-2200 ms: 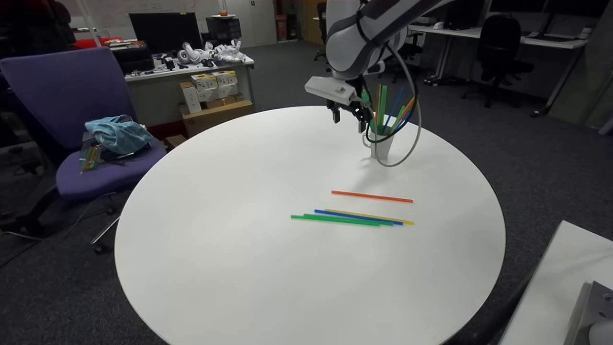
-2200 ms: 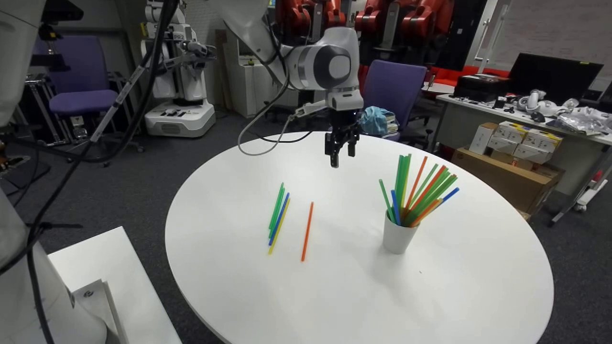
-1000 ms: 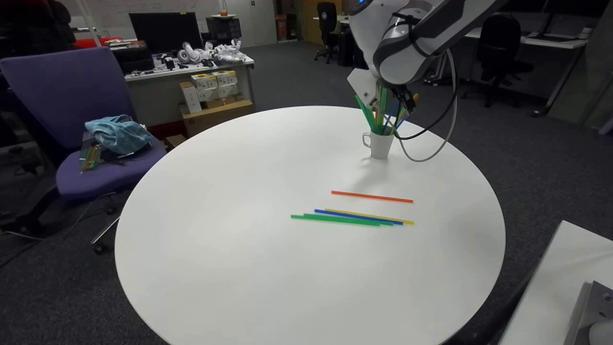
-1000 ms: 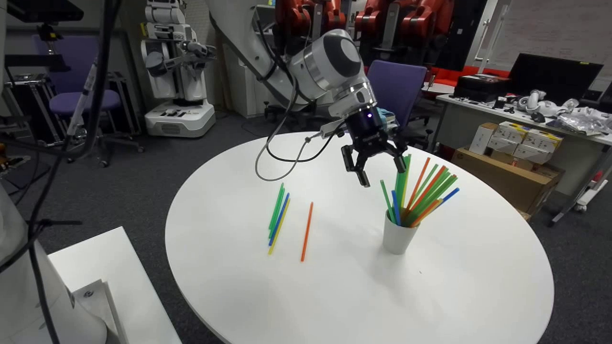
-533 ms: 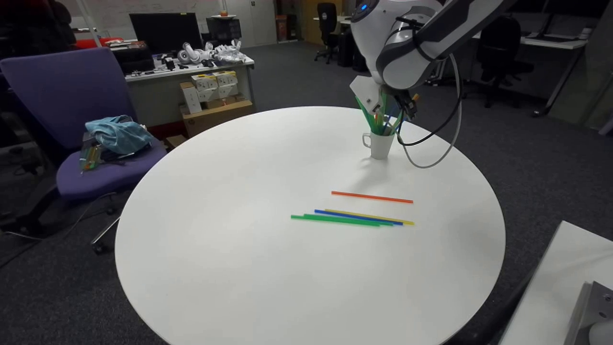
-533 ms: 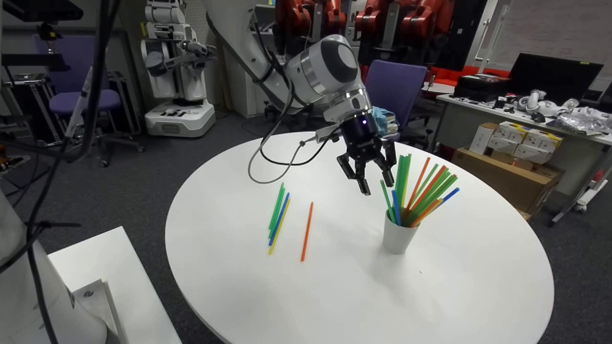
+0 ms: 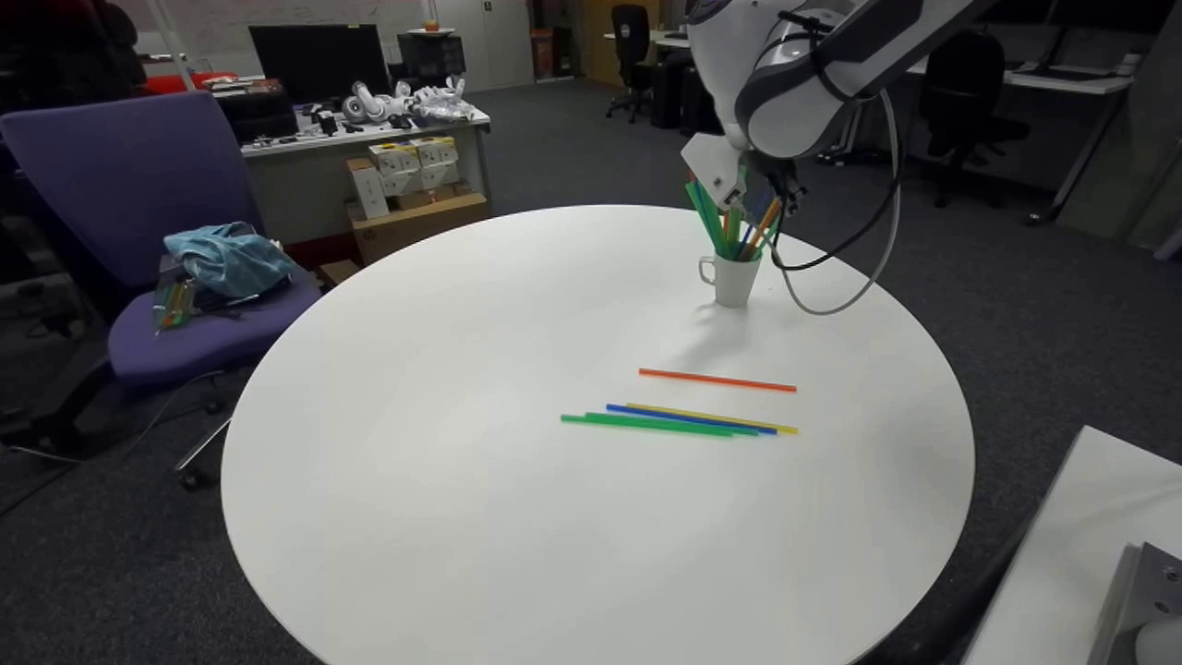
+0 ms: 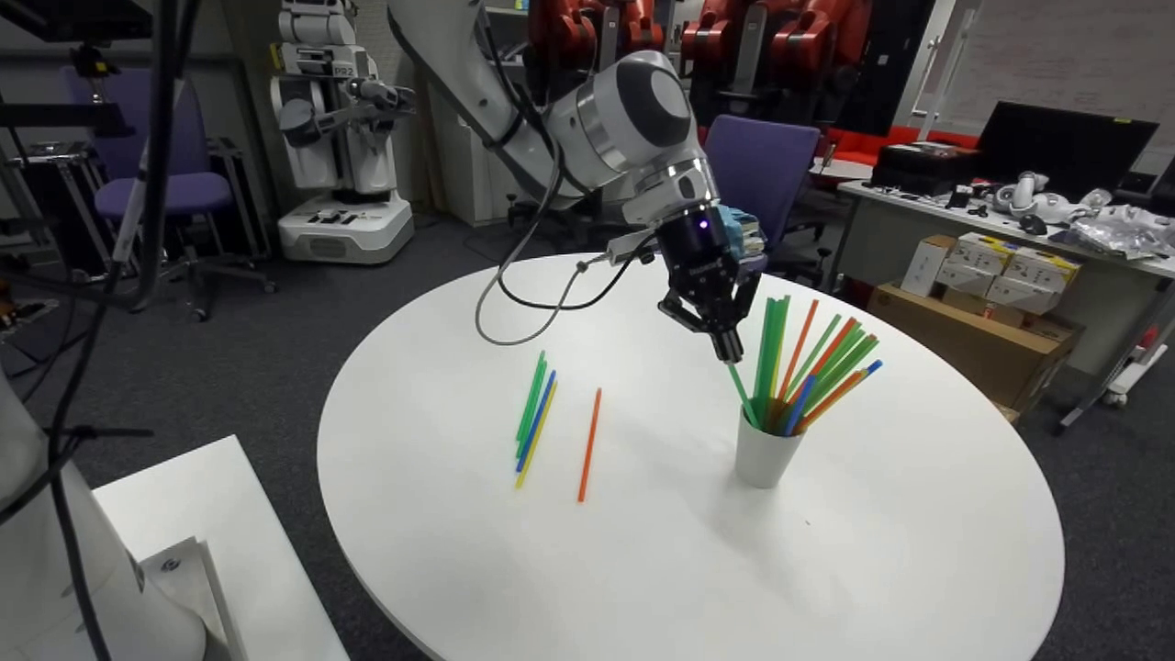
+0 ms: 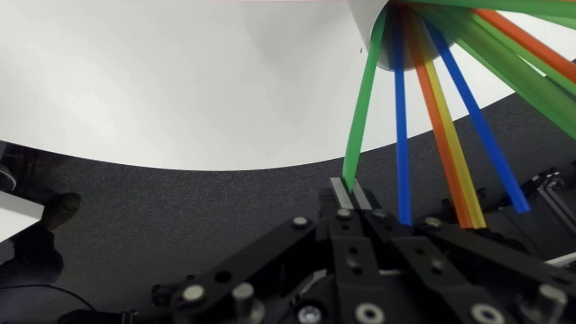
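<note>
A white mug (image 8: 765, 459) holds many green, orange, blue and yellow straws leaning outward; its handle shows in an exterior view (image 7: 707, 270). My gripper (image 9: 349, 183) is shut on the upper end of a thin green straw (image 9: 360, 112), pinched between the fingertips. The straw's lower end still stands inside the mug, as seen in an exterior view where the gripper (image 8: 728, 347) sits above and beside the rim. Close to the right finger in the wrist view, a blue straw (image 9: 401, 126) runs past, outside the grip. An orange straw (image 9: 435, 117) stands farther right.
On the round white table (image 7: 462, 517) lie a loose orange straw (image 7: 717, 380) and a close group with a yellow straw (image 8: 537, 436), a blue straw (image 8: 534, 427) and green straws (image 8: 530, 404). A purple chair (image 7: 166, 240) stands beyond the table's edge. Cables hang from the arm.
The arm has come over to the mug, tilted. Its jaws have gone from wide open to shut on the green straw. A blue straw in the mug has swung to the other side.
</note>
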